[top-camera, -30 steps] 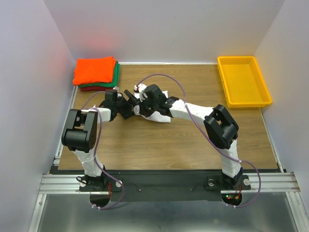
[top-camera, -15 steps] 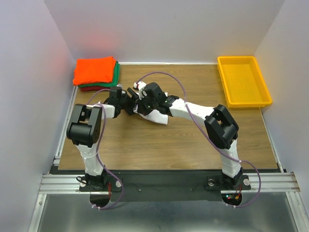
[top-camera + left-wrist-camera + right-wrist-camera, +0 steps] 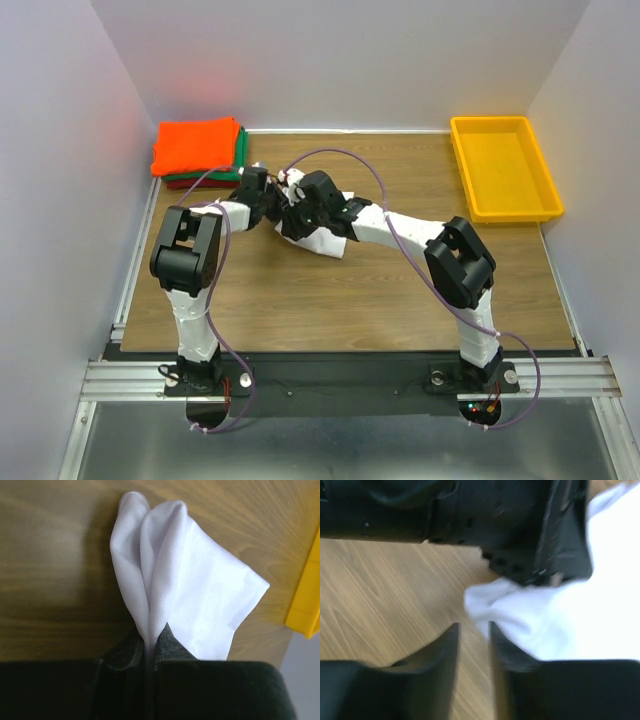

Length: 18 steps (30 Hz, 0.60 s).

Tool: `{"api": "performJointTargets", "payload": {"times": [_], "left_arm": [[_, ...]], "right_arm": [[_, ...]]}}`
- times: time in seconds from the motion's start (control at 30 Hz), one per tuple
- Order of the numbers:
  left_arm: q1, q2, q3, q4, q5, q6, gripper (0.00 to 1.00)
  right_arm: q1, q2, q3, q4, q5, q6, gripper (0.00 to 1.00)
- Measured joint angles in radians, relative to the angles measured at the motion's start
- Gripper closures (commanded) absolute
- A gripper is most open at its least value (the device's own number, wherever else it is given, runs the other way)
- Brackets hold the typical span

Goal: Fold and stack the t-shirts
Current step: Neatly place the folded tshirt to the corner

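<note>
Folded orange, green and dark red cloth t-shirts point(image 3: 197, 152) are stacked in the far left corner of the wooden bench point(image 3: 350, 290). Toward the middle, the left gripper point(image 3: 150, 647) pinches the crumpled white cloth t-shirt point(image 3: 192, 595). Just beside it, the right gripper point(image 3: 473, 645) is narrowly parted, with an edge of the white t-shirt between its jaws. A yellow plastic tray point(image 3: 503, 165) sits in the far right corner.

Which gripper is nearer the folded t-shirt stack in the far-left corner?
Left. The left gripper is by the near-right corner of the stack, pinching the white t-shirt; the right gripper is farther right.
</note>
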Motion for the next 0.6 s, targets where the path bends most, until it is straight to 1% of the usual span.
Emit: {"api": "performJointTargets", "payload": {"times": [0.07, 0.1, 0.13, 0.17, 0.33, 0.43, 0.5, 0.6], "left_arm": [[-0.011, 0.013, 0.085, -0.063, -0.047, 0.077, 1.0], [-0.017, 0.015, 0.132, -0.098, -0.07, 0.122, 1.0], [-0.021, 0.015, 0.166, -0.117, -0.089, 0.156, 1.0], [-0.023, 0.015, 0.196, -0.134, -0.108, 0.196, 1.0], [-0.019, 0.023, 0.359, -0.231, -0.217, 0.379, 1.0], [-0.013, 0.065, 0.489, -0.298, -0.284, 0.505, 1.0], [-0.006, 0.125, 0.621, -0.357, -0.323, 0.603, 1.0], [0.008, 0.198, 0.78, -0.431, -0.335, 0.715, 1.0]], "right_arm": [[-0.01, -0.016, -0.019, 0.002, 0.006, -0.004, 0.31], [-0.017, -0.032, -0.035, -0.002, 0.007, -0.001, 0.13], [-0.022, -0.042, -0.044, -0.002, 0.007, -0.004, 0.03], [-0.036, -0.06, -0.064, -0.002, 0.007, -0.002, 0.0], [-0.14, -0.178, -0.16, -0.008, 0.005, -0.019, 0.0], [-0.213, -0.247, -0.212, -0.015, 0.02, -0.034, 0.0], [-0.245, -0.285, -0.248, -0.018, 0.031, -0.043, 0.0], [-0.264, -0.319, -0.299, -0.022, 0.038, -0.058, 0.0]]}}
